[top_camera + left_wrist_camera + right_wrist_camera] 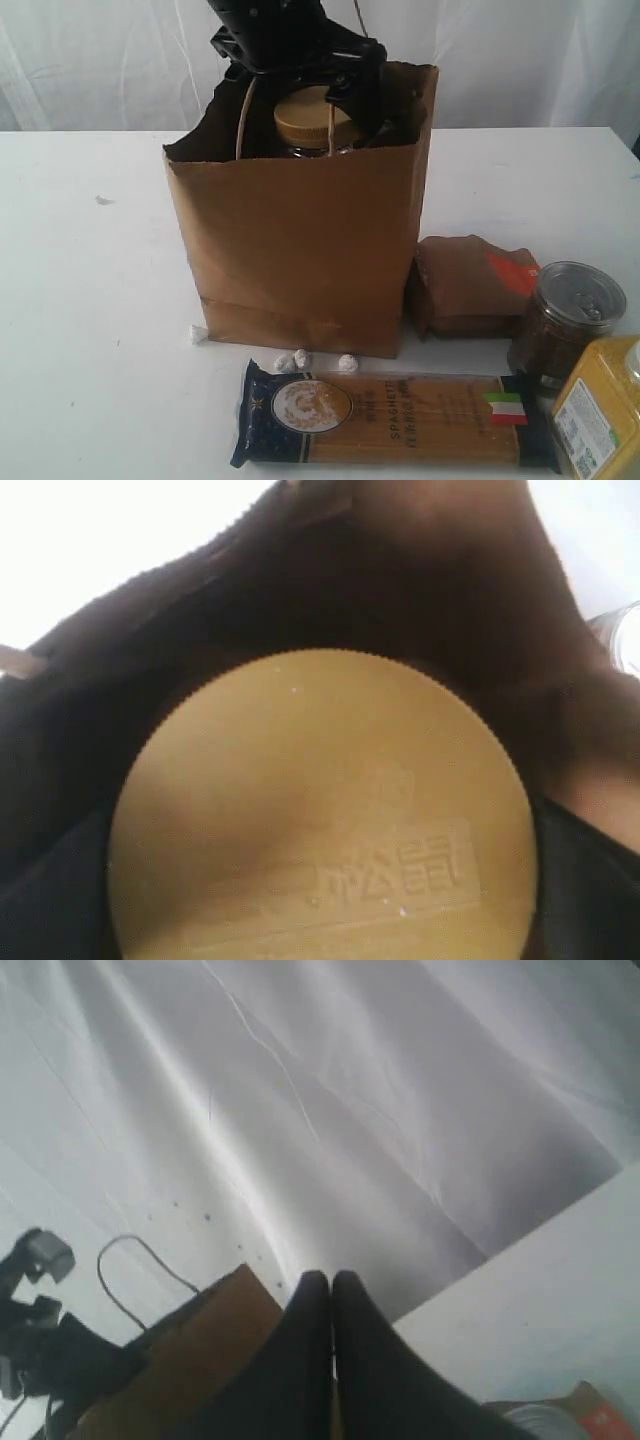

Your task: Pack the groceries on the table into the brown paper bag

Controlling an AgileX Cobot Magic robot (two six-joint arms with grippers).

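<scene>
The tan-lidded clear jar (310,118) hangs in the mouth of the brown paper bag (300,250), its lid just above the ragged rim. My left gripper (330,92) comes down from above and is shut on the jar; in the left wrist view the lid (320,810) fills the frame. On the table (90,300) lie the spaghetti pack (400,420), the brown pouch (470,285), the silver-lidded jar (565,325) and the bottle of yellow grains (600,410). My right gripper (331,1280) is shut on nothing and out of the exterior view.
Small white pebble-like bits (300,358) lie at the bag's front foot, and a white scrap (197,333) lies by its left corner. A white curtain hangs behind the table. The bag's loop handle (240,120) stands beside the jar.
</scene>
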